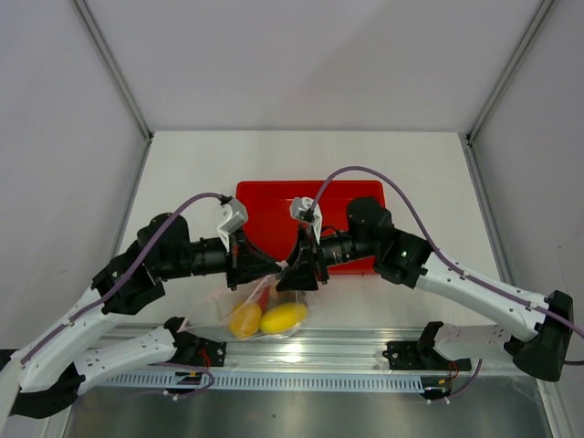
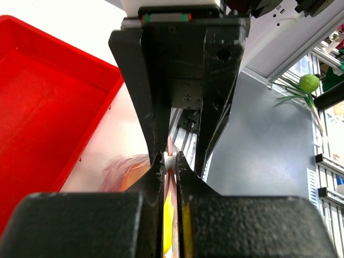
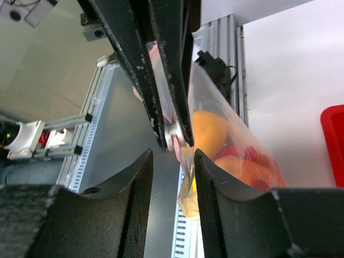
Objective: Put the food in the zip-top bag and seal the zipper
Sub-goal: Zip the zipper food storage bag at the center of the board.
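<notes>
At the near edge of the surface (image 1: 201, 182), zip-top bag (image 1: 239, 306): we log a clear pouch just in front of the red tray and just behind the metal rail, its mouth edge raised between the two pincers.
Contents: we count two yellow fruits (image 1: 283, 318) side by side low in the bag; the right wrist view also shows orange chunks (image 3: 242, 167) and a red piece through the plastic.
Zipper (image 2: 170, 144): a narrow pinkish strip, standing on edge and caught at the left pincer's tips.
Left pincer (image 2: 170, 161): fingers pressed together on the zipper, so the bag hangs from them.
Right pincer (image 3: 173, 166): fingers apart, one on each side of the left pincer's tips; the bag's edge sits just by the gap, and we cannot tell whether the pads touch it.
Arms: both reach inward and meet above the bag.
Red tray (image 1: 274, 205): we see only bare floor.
Metal rail (image 1: 347, 342): runs along the near edge.
</notes>
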Available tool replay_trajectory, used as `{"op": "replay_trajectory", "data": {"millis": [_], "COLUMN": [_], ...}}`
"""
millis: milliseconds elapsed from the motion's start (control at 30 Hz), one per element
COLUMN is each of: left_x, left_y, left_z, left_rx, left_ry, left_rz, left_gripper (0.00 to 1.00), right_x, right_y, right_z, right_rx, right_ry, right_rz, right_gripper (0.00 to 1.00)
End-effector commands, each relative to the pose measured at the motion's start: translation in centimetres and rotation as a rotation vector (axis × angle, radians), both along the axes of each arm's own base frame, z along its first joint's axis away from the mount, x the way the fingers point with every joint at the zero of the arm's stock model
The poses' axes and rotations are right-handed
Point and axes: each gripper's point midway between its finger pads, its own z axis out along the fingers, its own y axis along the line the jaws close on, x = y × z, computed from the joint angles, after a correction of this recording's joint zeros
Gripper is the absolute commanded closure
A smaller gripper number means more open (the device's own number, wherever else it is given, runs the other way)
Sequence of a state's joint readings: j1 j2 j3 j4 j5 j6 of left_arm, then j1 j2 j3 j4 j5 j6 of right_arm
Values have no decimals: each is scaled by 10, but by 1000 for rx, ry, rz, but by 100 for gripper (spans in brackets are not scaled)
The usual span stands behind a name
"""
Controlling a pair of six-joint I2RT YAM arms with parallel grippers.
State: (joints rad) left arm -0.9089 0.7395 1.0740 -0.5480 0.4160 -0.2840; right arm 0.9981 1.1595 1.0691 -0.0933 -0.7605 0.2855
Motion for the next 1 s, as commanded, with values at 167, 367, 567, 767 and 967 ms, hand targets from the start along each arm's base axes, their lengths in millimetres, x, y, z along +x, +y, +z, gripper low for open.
{"op": "replay_trajectory", "data": {"millis": [167,367,567,767,967], "left_x": [-4,-3,2,4,4], "left_y": [-2,1,9,12,23], "left_z": [10,2,-14,-31,-36], "left_rx": [-22,0,37,78,109], "left_ry": [7,15,20,41,35], "left_rz": [-21,-4,47,67,102], "left_gripper": [99,100,99,99,99], "right_x": [2,30,62,82,85], "right_y": [15,19,3,-7,-15], "right_z": [12,17,27,19,16], "right_rx": [72,98,125,156,197], "right_ry": [-44,-38,27,149,235], "right_rz": [71,-123,-403,-550,-573], "right_gripper": [91,100,100,100,100]}}
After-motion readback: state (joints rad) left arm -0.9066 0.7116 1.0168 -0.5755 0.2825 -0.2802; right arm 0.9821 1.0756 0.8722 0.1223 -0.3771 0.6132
